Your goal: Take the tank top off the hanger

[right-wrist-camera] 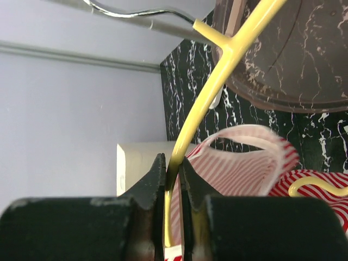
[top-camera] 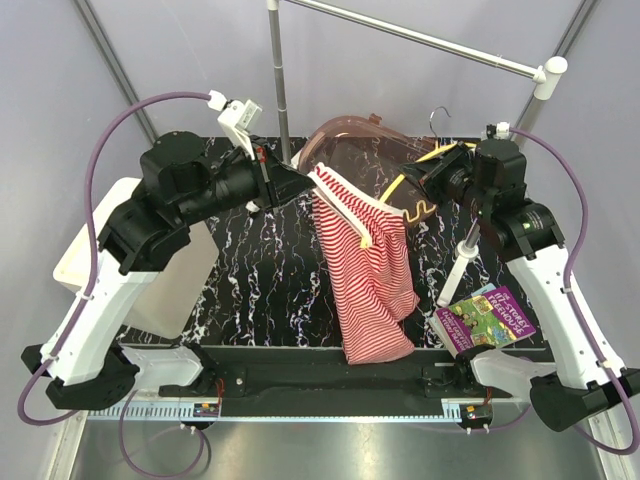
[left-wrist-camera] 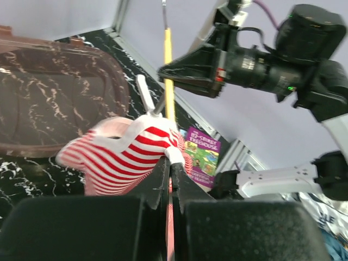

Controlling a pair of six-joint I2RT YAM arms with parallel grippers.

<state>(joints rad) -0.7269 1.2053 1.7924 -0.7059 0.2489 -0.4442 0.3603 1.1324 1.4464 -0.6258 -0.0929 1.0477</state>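
Observation:
The red-and-white striped tank top point(top-camera: 372, 272) hangs in mid-air between my grippers, its hem near the table's front. My left gripper point(top-camera: 305, 178) is shut on a white-trimmed shoulder strap, pulled up and to the left; in the left wrist view the jaws point(left-wrist-camera: 171, 162) pinch the white trim of the tank top point(left-wrist-camera: 117, 157). My right gripper point(top-camera: 412, 188) is shut on the yellow hanger point(top-camera: 400, 186), whose silver hook point(top-camera: 438, 120) points to the back. In the right wrist view the jaws point(right-wrist-camera: 173, 163) clamp the hanger's curved arm point(right-wrist-camera: 217, 70), with the tank top point(right-wrist-camera: 244, 163) draped just beyond.
A brown translucent tray point(top-camera: 350, 140) lies at the back of the black marbled mat. A white bin point(top-camera: 170, 290) stands on the left. A purple book point(top-camera: 485, 318) lies front right. The grey rail point(top-camera: 420, 40) and its upright pole point(top-camera: 280, 70) stand behind.

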